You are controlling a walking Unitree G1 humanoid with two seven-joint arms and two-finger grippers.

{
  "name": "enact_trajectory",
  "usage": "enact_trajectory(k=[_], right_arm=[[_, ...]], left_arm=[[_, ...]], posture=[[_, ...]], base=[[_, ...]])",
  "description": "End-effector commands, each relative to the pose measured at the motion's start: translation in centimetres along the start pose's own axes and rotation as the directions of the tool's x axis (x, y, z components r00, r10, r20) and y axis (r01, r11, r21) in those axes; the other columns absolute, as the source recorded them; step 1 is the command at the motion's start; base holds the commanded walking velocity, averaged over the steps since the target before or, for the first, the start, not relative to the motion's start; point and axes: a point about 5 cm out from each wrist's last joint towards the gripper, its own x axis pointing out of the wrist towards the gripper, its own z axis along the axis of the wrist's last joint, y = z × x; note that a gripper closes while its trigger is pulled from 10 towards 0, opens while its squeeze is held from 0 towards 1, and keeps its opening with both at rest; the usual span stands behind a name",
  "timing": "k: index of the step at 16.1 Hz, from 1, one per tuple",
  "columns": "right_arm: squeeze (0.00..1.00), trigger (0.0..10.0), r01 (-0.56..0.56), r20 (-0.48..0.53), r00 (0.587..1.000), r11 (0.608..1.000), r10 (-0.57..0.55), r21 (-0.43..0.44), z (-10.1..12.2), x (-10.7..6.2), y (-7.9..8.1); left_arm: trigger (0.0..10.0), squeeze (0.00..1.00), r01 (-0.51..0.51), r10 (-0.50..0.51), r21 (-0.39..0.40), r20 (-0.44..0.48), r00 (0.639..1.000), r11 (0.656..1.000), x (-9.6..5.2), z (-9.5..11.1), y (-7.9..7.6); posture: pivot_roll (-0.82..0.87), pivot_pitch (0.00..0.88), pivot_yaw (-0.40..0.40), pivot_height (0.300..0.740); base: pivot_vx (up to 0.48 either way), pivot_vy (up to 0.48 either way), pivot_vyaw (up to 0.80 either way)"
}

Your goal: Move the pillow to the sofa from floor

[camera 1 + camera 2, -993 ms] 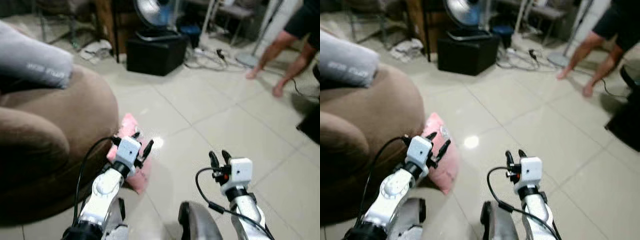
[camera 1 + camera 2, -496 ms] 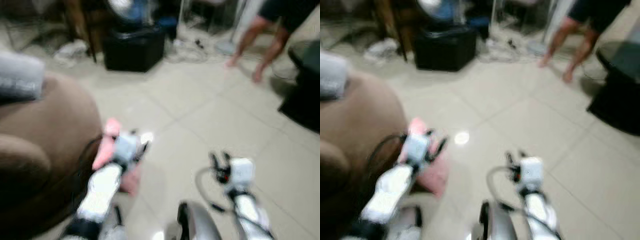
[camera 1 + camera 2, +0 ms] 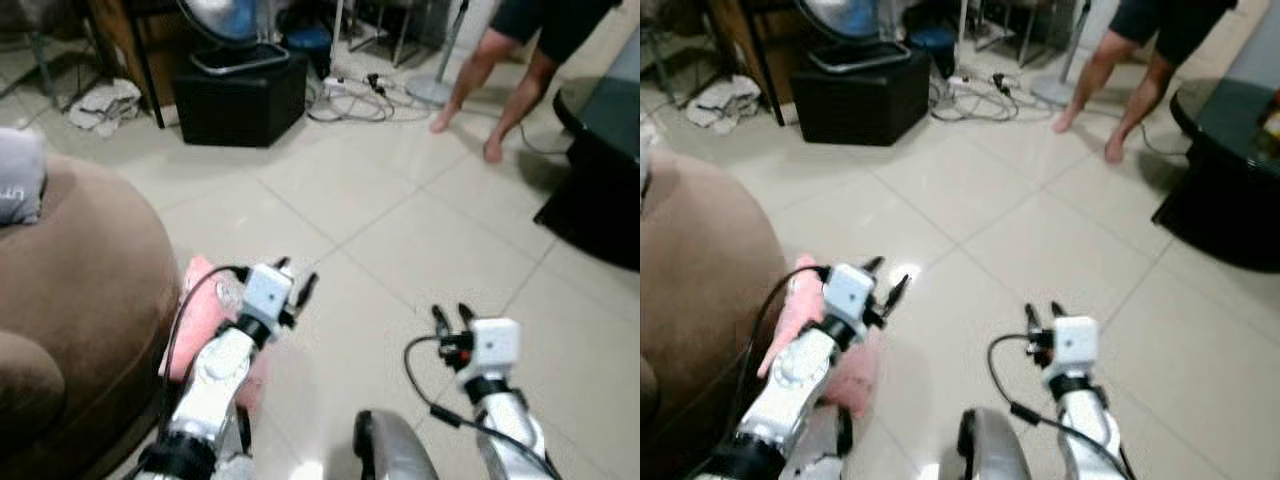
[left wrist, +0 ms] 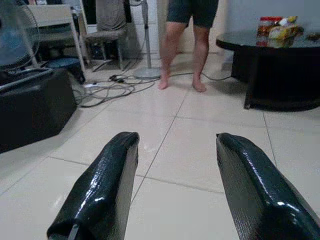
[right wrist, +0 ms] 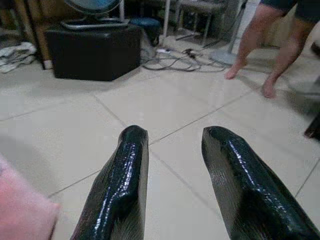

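**Left gripper above pillow, both grippers holding nothing**

Left gripper (image 3: 292, 283) hung just over the pink pillow (image 3: 197, 305), fingers spread with nothing between them. That pillow lay on the tiled floor (image 3: 400, 230) against the brown sofa (image 3: 70, 300). Right gripper (image 3: 452, 316), also parted and holding nothing, hovered well away from the pillow. Its wrist camera caught the pillow's corner (image 5: 22, 212); the left wrist camera instead showed a person's legs (image 4: 187, 45) and a dark table (image 4: 270, 65).

Open floor (image 3: 400, 230) lay ahead; the brown sofa (image 3: 70, 300) crowded the left, a black box (image 3: 240, 95) and a person's legs (image 3: 500, 80) stood beyond.
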Motion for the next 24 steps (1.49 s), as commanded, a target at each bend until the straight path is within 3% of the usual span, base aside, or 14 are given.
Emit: enact_trajectory(k=[1,6,11,13,14,17,24], right_arm=[[0.00,10.0,-0.027,0.015,1.000,1.000,0.027,-0.001,0.4,0.3,0.7],[0.00,10.0,-0.084,0.003,0.996,0.996,0.084,-0.038,0.3,0.3,1.2],[0.00,10.0,-0.046,-0.016,0.999,0.999,0.046,-0.005,-0.1,0.2,0.9],[0.00,10.0,-0.054,-0.030,0.998,0.999,0.054,-0.005,-0.3,0.0,0.9],[0.00,10.0,-0.078,-0.049,0.996,0.997,0.077,-0.007,-0.5,-0.3,1.1],[0.00,10.0,-0.145,-0.087,0.986,0.989,0.143,-0.019,-0.9,-0.9,1.8],[0.00,10.0,-0.205,-0.121,0.972,0.979,0.203,-0.006,-1.1,-1.9,2.7]], left_arm=[[10.0,0.00,-0.024,0.024,0.012,-0.016,1.000,1.000,-0.4,-0.2,0.9],[10.0,0.00,-0.030,0.031,0.017,-0.023,0.999,0.999,-0.3,-0.3,1.0],[10.0,0.00,-0.012,0.012,-0.018,-0.008,1.000,1.000,-0.3,-0.3,0.8],[10.0,0.00,0.015,-0.013,0.028,-0.068,0.998,0.999,-0.4,-1.0,0.6],[10.0,0.00,0.005,0.004,0.058,-0.143,0.990,0.998,-0.5,-2.0,0.9],[10.0,0.00,-0.058,0.083,0.086,-0.332,0.940,0.995,-0.9,-4.6,2.7],[10.0,0.00,0.007,0.055,0.134,-0.453,0.890,0.991,0.5,-5.2,3.4]], posture=[[0.03,0.043,-0.111,0.606],[0.03,0.049,-0.119,0.606],[0.03,0.054,-0.111,0.606],[0.03,0.061,-0.108,0.606],[0.02,0.067,-0.109,0.606],[0.01,0.085,-0.127,0.606],[-0.01,0.166,-0.151,0.551]], base=[[0.364,0.000,0.00],[0.365,0.000,0.48],[0.203,0.000,0.32],[0.000,0.000,0.00],[0.000,0.000,0.00],[0.000,0.000,0.00],[0.000,0.000,0.00]])
